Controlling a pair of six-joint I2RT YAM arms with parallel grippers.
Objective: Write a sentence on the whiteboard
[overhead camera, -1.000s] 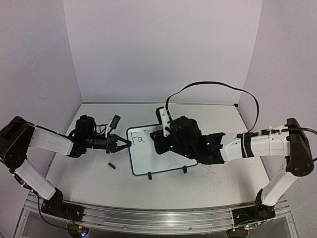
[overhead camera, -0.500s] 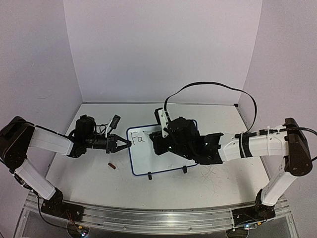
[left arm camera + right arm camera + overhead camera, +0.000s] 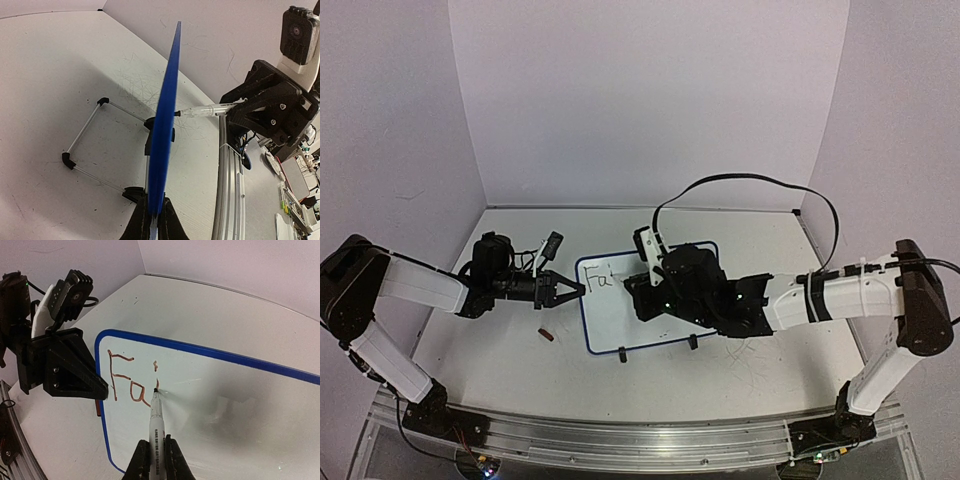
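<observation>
The whiteboard [image 3: 620, 320] stands tilted on the table, white with a blue rim [image 3: 210, 352]. In the left wrist view it shows edge-on as a blue strip [image 3: 167, 115]. My left gripper [image 3: 576, 290] [image 3: 154, 227] is shut on its left edge. My right gripper [image 3: 156, 460] [image 3: 634, 287] is shut on a marker [image 3: 155, 422], whose tip touches the board just right of the writing. The sentence [image 3: 127, 382] [image 3: 603, 279] reads "Fa" plus a dot and a short stroke of an "i". The marker [image 3: 200, 111] meets the board's face in the left wrist view.
A small red cap [image 3: 547, 335] lies on the table left of the board. Two black feet [image 3: 622, 353] [image 3: 693, 342] carry the board, and a wire stand [image 3: 85, 135] props it behind. A black cable [image 3: 750, 185] loops over my right arm. Walls close the back and sides.
The dot and a short stroke of an "i" have appeared after "Fa". My right gripper has shifted slightly right and down with the marker. The left arm has not moved.
</observation>
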